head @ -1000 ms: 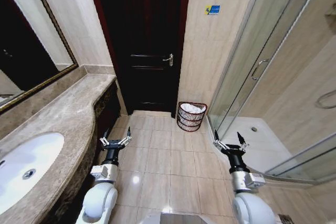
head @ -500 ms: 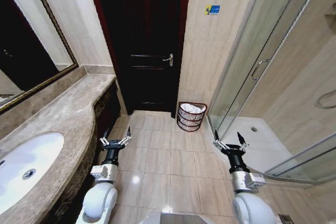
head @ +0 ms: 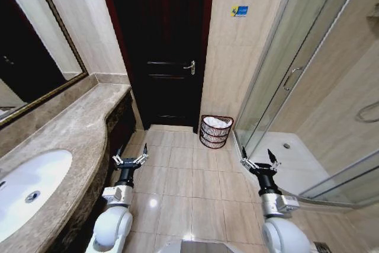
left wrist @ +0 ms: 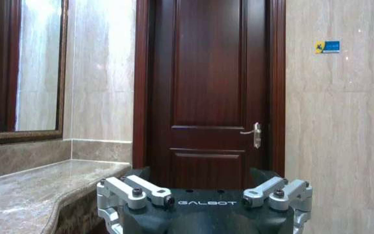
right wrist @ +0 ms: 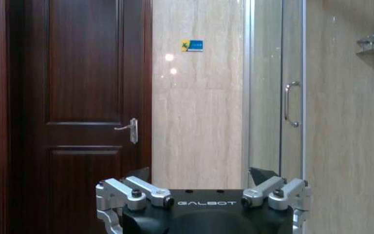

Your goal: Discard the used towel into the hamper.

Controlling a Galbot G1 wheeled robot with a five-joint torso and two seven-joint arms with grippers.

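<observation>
My left pincer [head: 130, 159] hangs spread open and empty beside the brown marble worktop [head: 71, 128]. The round red-brown wire hamper [head: 216, 131], white cloth inside, stands ahead by the dark wooden door [head: 160, 45]. My right pincer [head: 259, 159] gapes empty too.

The floor [head: 189, 176] is made of shiny tan tiles. The hamper [head: 216, 131] stands on it at the far side, close to the wall, just right of the dark door [head: 160, 45]. Something white lies inside the hamper.
</observation>
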